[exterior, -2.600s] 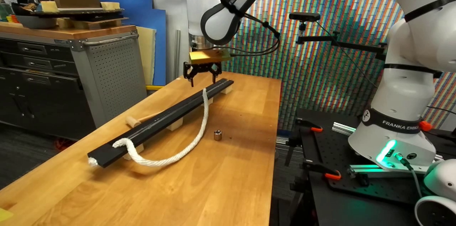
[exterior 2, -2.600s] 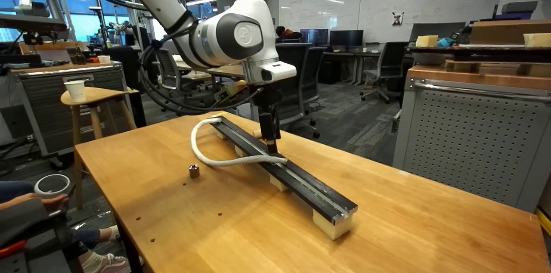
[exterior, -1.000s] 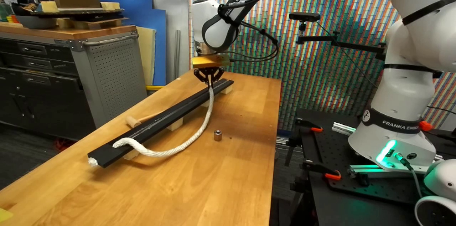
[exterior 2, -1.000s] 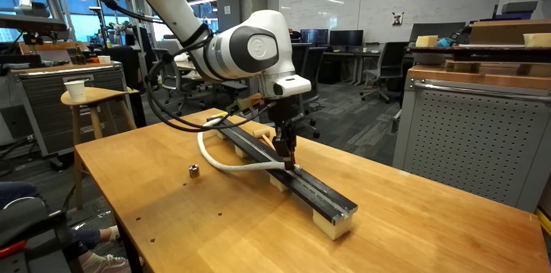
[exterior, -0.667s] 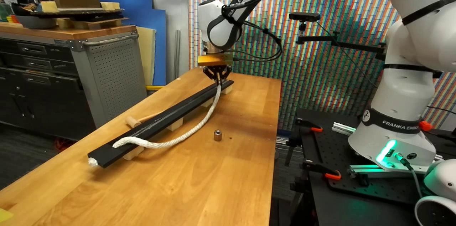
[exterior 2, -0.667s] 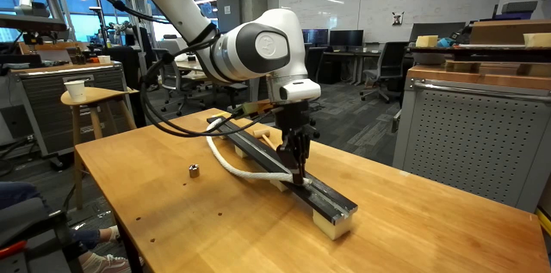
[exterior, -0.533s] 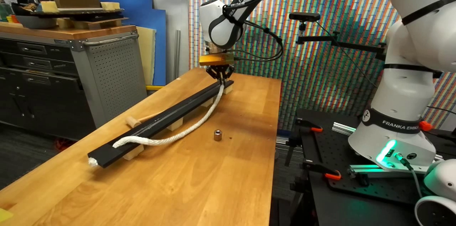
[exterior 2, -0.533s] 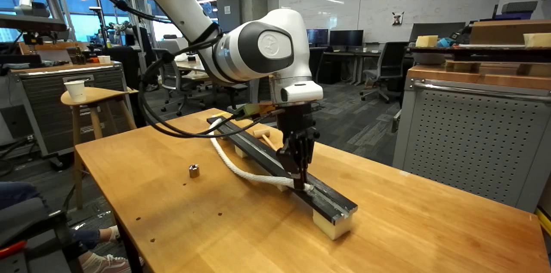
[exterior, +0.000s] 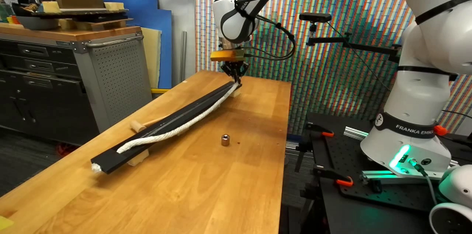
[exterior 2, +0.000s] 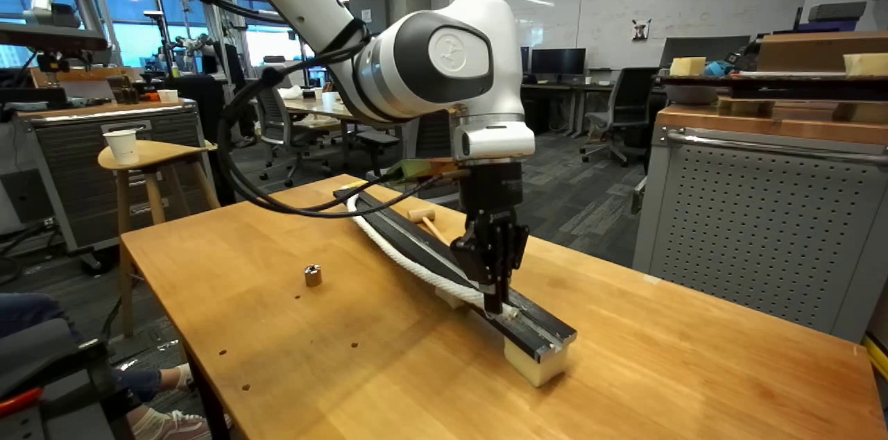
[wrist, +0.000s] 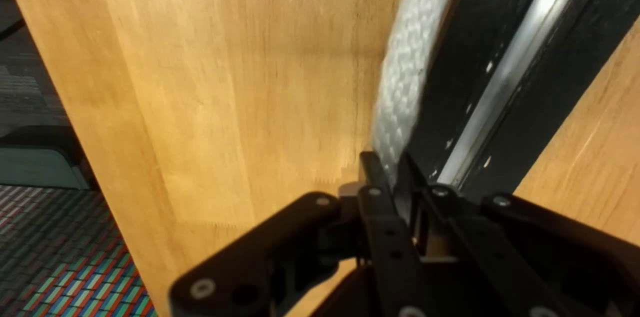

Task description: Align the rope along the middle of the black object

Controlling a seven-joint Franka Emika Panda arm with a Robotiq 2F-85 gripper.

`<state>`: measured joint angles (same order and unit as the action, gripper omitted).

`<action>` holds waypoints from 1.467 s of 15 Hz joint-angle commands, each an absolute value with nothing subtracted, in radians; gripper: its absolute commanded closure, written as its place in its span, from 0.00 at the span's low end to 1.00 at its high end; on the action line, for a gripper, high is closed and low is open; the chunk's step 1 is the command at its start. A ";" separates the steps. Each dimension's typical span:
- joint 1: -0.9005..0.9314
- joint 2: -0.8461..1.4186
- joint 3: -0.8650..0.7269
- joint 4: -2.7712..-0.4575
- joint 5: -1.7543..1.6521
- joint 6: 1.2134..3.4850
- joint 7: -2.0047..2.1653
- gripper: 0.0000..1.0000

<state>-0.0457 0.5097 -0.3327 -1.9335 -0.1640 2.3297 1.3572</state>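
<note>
The wrist points down, jaws pinching the rope.

The bar lies between mallet and cylinder, the rope mostly along its cylinder side.

White, weave-patterned rope; black bar, silver-striped lengthwise.

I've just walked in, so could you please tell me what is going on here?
The robot's gripper holds the white rope near one end, close to one end of the black bar. Near the bar's opposite end, the rope lies on it. In between, it bows along one long edge, so it is not yet aligned down the middle.
</note>
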 commanded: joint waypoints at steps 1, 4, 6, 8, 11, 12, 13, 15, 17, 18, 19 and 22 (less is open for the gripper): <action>-0.062 0.471 -0.338 -1.933 -0.158 2.292 1.393 0.97; -0.070 0.480 -0.331 -1.920 -0.155 2.287 1.412 0.97; -0.071 0.491 -0.329 -1.910 -0.152 2.286 1.429 0.97; -0.072 0.500 -0.328 -1.902 -0.146 2.294 1.455 0.97; -0.077 0.499 -0.325 -1.893 -0.123 2.304 1.491 0.97; -0.076 0.498 -0.329 -1.888 -0.123 2.304 1.504 0.97; -0.076 0.497 -0.331 -1.883 -0.124 2.302 1.515 0.97; -0.079 0.495 -0.335 -1.876 -0.128 2.302 1.539 0.97; -0.082 0.495 -0.337 -1.873 -0.133 2.304 1.556 0.97; -0.084 0.498 -0.337 -1.873 -0.134 2.304 1.564 0.97; -0.087 0.499 -0.336 -1.872 -0.134 2.305 1.569 0.97; -0.094 0.509 -0.334 -1.868 -0.133 2.302 1.578 0.97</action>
